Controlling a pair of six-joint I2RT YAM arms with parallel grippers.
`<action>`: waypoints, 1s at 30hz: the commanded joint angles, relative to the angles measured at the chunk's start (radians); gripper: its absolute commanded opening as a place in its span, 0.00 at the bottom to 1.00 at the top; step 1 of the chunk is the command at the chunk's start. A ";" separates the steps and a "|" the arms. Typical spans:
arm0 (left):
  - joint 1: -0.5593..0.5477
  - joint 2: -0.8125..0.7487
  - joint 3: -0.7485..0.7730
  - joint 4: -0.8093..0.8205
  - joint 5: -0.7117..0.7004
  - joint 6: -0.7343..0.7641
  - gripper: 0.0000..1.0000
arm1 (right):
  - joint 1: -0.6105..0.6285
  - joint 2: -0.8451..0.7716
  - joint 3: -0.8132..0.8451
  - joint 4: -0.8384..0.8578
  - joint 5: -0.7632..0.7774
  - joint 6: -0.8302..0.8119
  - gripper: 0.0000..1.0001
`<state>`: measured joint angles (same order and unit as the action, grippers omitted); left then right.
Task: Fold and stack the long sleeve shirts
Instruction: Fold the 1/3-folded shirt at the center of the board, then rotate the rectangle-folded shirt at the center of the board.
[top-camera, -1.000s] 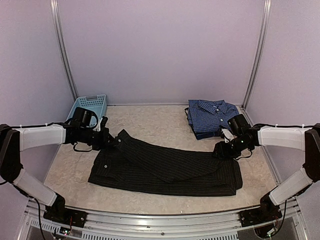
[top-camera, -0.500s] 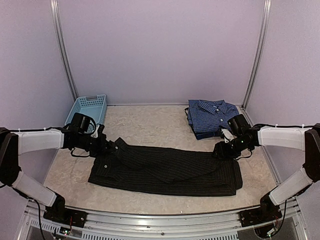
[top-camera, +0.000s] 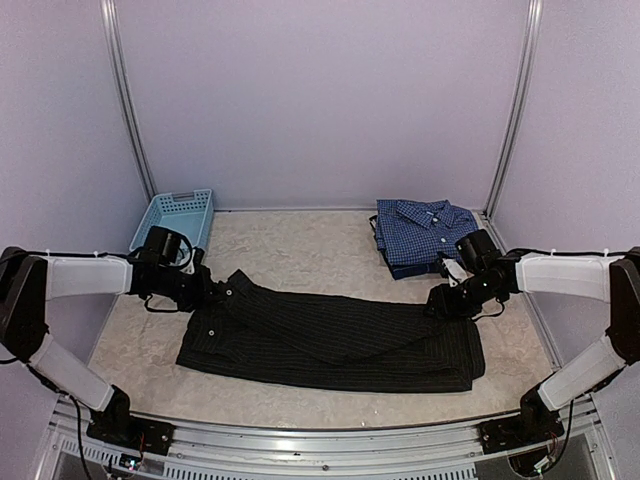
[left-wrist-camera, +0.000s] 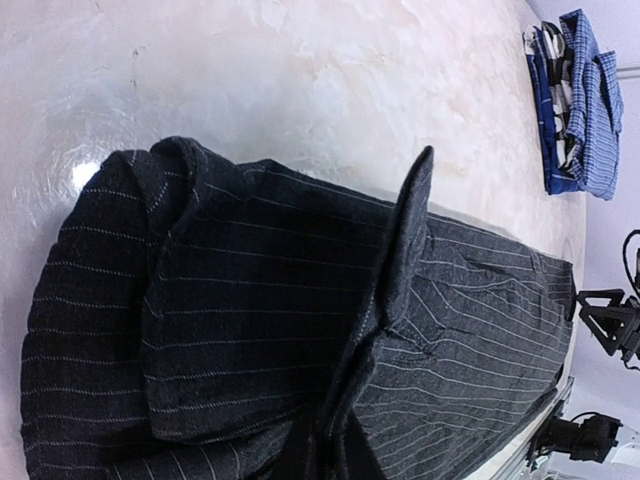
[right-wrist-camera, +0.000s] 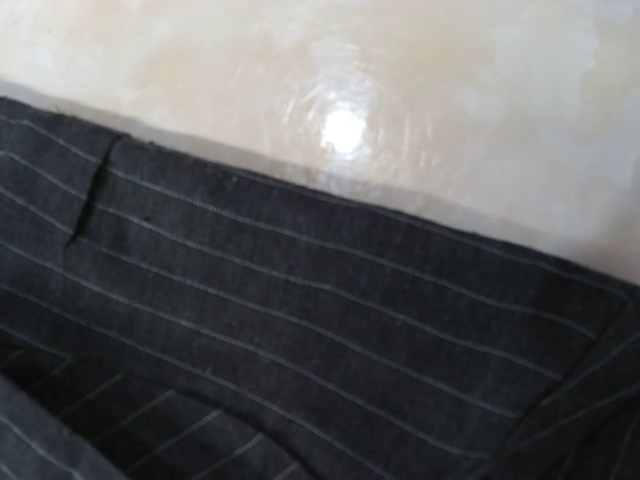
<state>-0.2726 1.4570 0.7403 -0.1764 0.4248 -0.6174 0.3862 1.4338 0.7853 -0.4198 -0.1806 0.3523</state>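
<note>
black pinstriped shirt (top-camera: 330, 340) spread across the table (top-camera: 300, 250), left gripper (top-camera: 214, 293) clenched on a fold at its left end, right gripper (top-camera: 438, 303) at its right edge, grip unclear, blue checked shirt (top-camera: 425, 232) folded back right

Soft, even overhead light fills my top view, sharp with faint shadows. Through the wrist cameras I see round glare on the glossy desk (right-wrist-camera: 343, 130). The right wrist picture is hazy, the black pinstriped shirt (right-wrist-camera: 300, 330) slightly blurred.
</note>
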 joint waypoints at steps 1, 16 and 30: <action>0.010 0.064 0.024 0.033 -0.032 0.037 0.11 | -0.001 -0.032 -0.021 -0.003 -0.002 -0.012 0.60; -0.038 -0.120 0.033 -0.046 -0.345 0.072 0.72 | 0.033 -0.130 -0.005 -0.046 -0.020 -0.025 0.60; -0.316 -0.056 0.026 0.149 -0.364 0.065 0.87 | 0.285 0.030 0.051 -0.003 0.035 0.053 0.59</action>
<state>-0.5400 1.3331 0.7563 -0.1055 0.0406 -0.5571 0.6365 1.4136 0.8173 -0.4316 -0.1810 0.3721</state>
